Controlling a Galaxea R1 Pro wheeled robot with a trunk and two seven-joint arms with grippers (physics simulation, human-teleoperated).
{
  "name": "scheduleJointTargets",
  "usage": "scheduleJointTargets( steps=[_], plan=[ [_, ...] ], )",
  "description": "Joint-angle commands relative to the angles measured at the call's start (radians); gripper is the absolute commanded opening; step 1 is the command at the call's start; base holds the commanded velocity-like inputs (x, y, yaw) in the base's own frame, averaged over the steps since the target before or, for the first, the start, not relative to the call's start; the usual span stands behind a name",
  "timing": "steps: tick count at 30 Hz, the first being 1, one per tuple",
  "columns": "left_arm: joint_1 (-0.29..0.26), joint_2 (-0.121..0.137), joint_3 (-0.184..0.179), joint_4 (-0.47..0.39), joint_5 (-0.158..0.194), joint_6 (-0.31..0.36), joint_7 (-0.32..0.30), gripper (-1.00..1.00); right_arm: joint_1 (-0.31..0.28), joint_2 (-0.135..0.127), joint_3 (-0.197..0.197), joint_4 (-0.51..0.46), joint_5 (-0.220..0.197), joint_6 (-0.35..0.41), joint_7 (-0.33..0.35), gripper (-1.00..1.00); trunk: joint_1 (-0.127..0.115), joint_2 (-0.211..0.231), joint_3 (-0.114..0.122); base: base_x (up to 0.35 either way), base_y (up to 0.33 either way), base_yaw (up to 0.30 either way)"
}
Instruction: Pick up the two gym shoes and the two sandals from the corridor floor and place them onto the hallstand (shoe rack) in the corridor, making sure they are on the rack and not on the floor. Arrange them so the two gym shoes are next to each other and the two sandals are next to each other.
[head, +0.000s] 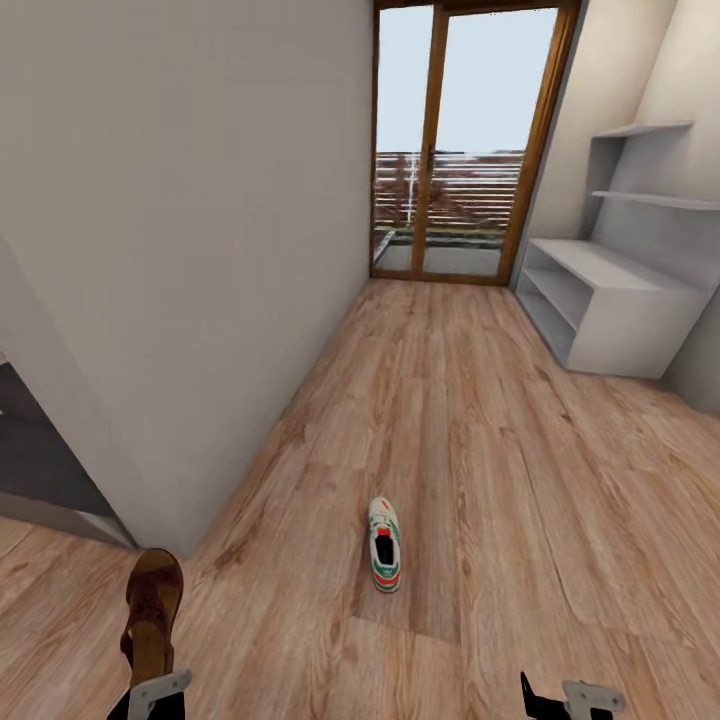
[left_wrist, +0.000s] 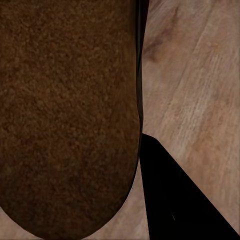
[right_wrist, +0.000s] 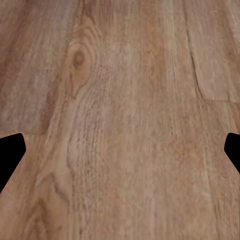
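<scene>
One brown sandal (head: 152, 608) is held above the corridor floor (head: 470, 470) at the lower left of the head view, with my left gripper (head: 150, 692) shut on its rear end. In the left wrist view the sandal's brown sole (left_wrist: 65, 115) lies close against the camera beside one black finger (left_wrist: 175, 200). One white gym shoe (head: 385, 545) with green stripes and a red tongue lies on the floor ahead of me. The white-grey hallstand (head: 600, 300) stands against the right wall further down. My right gripper (head: 565, 700) hangs open and empty over bare planks (right_wrist: 120, 125).
A white wall (head: 200, 250) runs along the left and ends in a corner near me, with a dark opening (head: 40, 460) beyond it. A wood-framed glass door (head: 465, 140) closes the corridor's far end. Floating shelves (head: 650, 198) hang above the hallstand.
</scene>
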Motion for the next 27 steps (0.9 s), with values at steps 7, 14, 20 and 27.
scheduleJointTargets(
  steps=[7,14,20,27],
  plan=[
    [-0.001,0.0,0.003,0.001,-0.005,-0.002,0.001,-1.0,0.0,0.0,-0.001,0.001,0.001,-0.003,-0.001,1.0,0.0,0.0,-0.001,0.201,0.0,0.011],
    [-0.001,0.0,0.002,0.001,-0.005,-0.002,0.0,-1.0,0.0,0.0,-0.002,0.001,0.001,-0.003,-0.001,1.0,0.0,0.0,-0.001,0.077,0.0,0.002],
    [-0.001,0.0,-0.021,-0.003,-0.025,-0.003,-0.022,-1.0,-0.001,0.0,-0.002,0.001,0.001,-0.003,-0.002,1.0,0.0,0.0,-0.001,0.011,0.0,0.0],
    [-0.021,-0.009,-0.077,-0.026,-0.076,0.023,-0.131,-1.0,0.0,0.0,0.0,0.003,0.002,-0.002,-0.001,1.0,0.0,0.0,-0.001,0.001,0.0,0.0]
  ],
)
